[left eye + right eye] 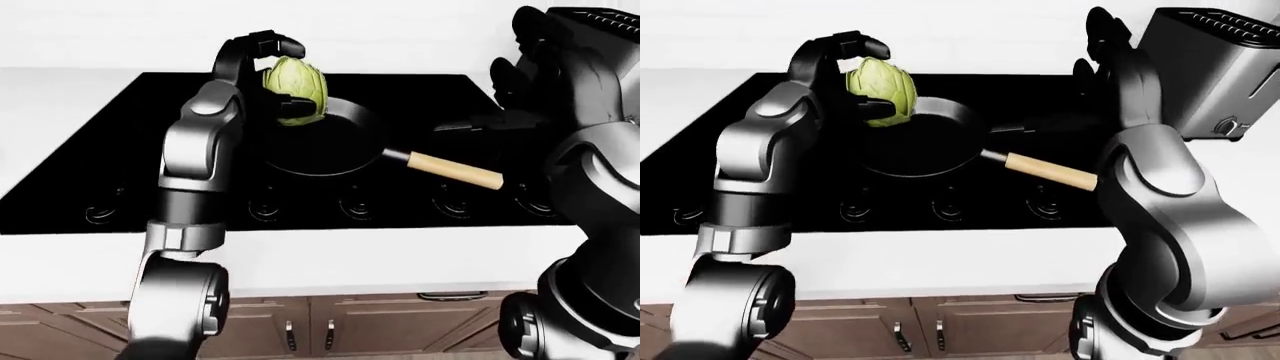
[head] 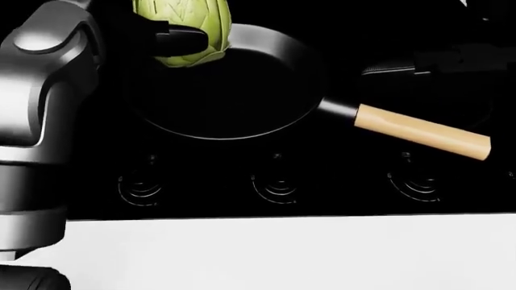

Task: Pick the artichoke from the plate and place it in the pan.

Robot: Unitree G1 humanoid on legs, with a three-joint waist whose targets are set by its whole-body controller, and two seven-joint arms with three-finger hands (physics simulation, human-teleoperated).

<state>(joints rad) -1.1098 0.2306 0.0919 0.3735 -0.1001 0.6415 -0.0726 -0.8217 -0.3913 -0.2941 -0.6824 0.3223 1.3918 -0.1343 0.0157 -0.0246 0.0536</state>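
My left hand (image 1: pixel 284 73) is shut on the green artichoke (image 1: pixel 297 90) and holds it up over the top-left rim of the black pan (image 2: pixel 234 90). The pan sits on the black stove top (image 1: pixel 90 165), with its wooden handle (image 2: pixel 419 132) pointing to the lower right. The artichoke hangs above the pan and does not touch it. My right hand (image 1: pixel 1108 56) is raised over the stove to the right of the pan, fingers spread and empty. The plate is not in view.
A silver toaster (image 1: pixel 1210 67) stands on the counter to the right of the stove. The white counter edge (image 1: pixel 350 255) runs below the stove's knob marks (image 2: pixel 278 184). Brown cabinet doors (image 1: pixel 380 330) lie under it.
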